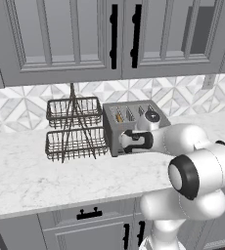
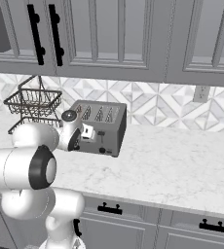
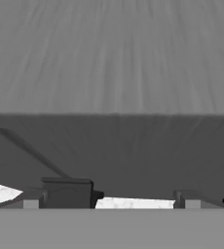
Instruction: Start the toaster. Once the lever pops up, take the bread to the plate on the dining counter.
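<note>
In the left base view, a two-tier wire basket rack (image 1: 75, 128) stands on the marble tabletop (image 1: 31, 176). Just right of it sits the toaster (image 1: 129, 119), with the bread (image 1: 119, 116) upright in its leftmost slot. The end effector (image 2: 90, 132) is pressed up against the toaster's front face, below and in front of the bread. Its jaws are spread wide and hold nothing.

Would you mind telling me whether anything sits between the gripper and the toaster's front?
Nothing visible does. The gripper is right at the front of the toaster, jaws open. The wire rack stands off to the toaster's side on the counter, clear of the approach.
</note>
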Motion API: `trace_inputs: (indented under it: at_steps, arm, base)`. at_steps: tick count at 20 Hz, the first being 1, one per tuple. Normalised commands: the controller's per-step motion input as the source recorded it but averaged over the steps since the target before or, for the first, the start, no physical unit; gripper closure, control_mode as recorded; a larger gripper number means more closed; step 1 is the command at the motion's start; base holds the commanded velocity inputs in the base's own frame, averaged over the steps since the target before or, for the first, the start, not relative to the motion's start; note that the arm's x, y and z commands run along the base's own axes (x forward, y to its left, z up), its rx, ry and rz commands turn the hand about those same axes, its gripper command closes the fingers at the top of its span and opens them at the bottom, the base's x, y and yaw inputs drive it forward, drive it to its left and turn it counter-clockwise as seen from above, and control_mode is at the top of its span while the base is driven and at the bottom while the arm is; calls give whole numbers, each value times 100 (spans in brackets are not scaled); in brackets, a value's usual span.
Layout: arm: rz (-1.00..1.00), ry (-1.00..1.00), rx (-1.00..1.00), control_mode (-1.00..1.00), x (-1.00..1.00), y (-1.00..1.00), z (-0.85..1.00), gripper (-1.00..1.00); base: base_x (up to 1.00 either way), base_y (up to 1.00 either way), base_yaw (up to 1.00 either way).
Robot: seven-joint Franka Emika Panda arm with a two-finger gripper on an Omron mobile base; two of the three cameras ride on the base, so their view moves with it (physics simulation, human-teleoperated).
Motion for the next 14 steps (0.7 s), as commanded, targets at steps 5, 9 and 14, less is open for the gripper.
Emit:
trace_inputs:
  at_steps: [5,9,14]
  arm:
    - [0,0,0,-100,0,0,-17,-100]
    - [0,0,0,-100,-6,-2,0,-100]
    - [0,0,0,-100,-27,-3,17,-100]
  base:
    - [0,0,0]
    - [0,0,0]
    - [0,0,0]
